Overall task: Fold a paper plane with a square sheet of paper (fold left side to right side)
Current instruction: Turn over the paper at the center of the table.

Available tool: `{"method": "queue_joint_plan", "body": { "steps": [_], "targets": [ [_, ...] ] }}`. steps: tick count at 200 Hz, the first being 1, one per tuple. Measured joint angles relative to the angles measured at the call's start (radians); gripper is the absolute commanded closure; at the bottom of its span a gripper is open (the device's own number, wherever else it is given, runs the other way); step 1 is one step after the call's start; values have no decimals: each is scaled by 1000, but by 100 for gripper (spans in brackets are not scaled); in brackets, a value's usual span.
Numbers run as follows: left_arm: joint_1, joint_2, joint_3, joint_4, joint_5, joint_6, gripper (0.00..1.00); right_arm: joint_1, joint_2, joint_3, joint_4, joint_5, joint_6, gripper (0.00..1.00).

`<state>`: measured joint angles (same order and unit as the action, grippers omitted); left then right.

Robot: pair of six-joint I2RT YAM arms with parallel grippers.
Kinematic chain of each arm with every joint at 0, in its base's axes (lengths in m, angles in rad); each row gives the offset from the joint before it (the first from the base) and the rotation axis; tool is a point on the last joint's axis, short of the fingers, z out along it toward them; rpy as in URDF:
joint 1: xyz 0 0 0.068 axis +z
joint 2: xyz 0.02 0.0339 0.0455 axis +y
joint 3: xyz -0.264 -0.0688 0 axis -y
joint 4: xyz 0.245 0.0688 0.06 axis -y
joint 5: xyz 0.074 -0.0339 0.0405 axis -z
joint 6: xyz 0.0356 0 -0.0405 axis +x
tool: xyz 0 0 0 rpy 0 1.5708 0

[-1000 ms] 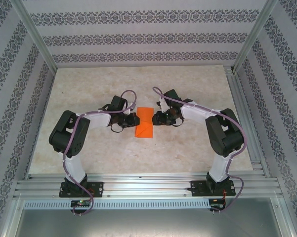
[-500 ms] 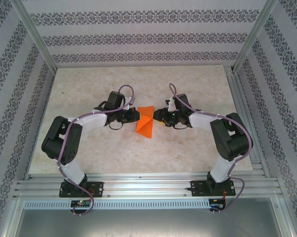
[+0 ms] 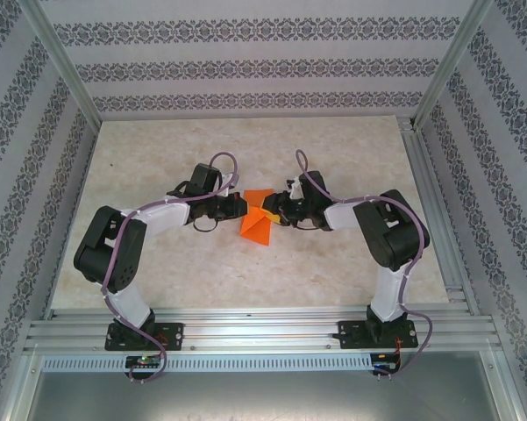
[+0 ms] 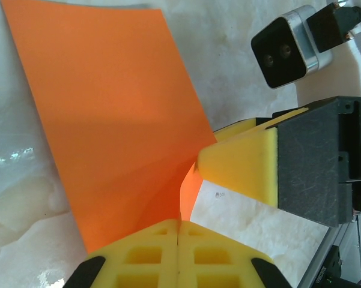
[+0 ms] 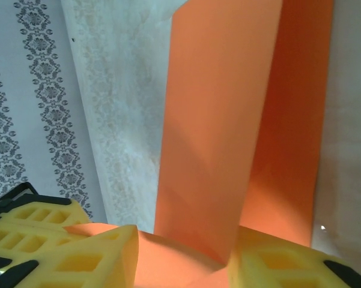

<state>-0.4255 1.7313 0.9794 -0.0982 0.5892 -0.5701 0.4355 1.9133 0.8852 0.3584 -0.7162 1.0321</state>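
1. Top external view: you have the paper [image 3: 257, 219] on the bench [image 3: 158, 158], directly between the left end effector [image 3: 238, 209] and the right end effector [image 3: 272, 213], which face each other across it.
2. Progress, as I judge it: the paper is already doubled over and is no longer a flat square. One layer lies on the bench and another stands up from it. A slanting ridge and pointed corners have formed.
3. Left end effector: its pads are pressed together with no gap. In the left wrist view the near edge of the paper runs right into them, so you have that edge pinched. The rest of the paper spreads away ahead of this end effector and a little to its left.
4. Right end effector: its fingers [image 5: 66, 246] stand well apart, about half open. In the right wrist view the paper enters the gap between them and rises as a tall flap straight ahead. It looks cradled there, not clamped.
5. In the left wrist view one yellow finger of the right end effector touches the lifted edge, just beside the left pads.
6. What is left for you, in my judgement: carry the raised layer across and press the crease flat.
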Motion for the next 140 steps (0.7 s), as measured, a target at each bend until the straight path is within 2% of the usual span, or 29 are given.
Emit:
{"method": "queue_joint_plan", "body": {
  "steps": [48,82,111,140],
  "targets": [
    [5,5,-4,0,-3,-13,94,2,0,0,32,-2,24,80],
    [18,27,-4,-1,-24,-19,86,2,0,1,23,-1,17,89],
    [20,31,-5,-1,-29,-16,62,2,0,3,6,0,4,100],
    [36,-10,-51,0,-30,-14,34,1,-16,4,-37,6,-20,100]
  ]
}}
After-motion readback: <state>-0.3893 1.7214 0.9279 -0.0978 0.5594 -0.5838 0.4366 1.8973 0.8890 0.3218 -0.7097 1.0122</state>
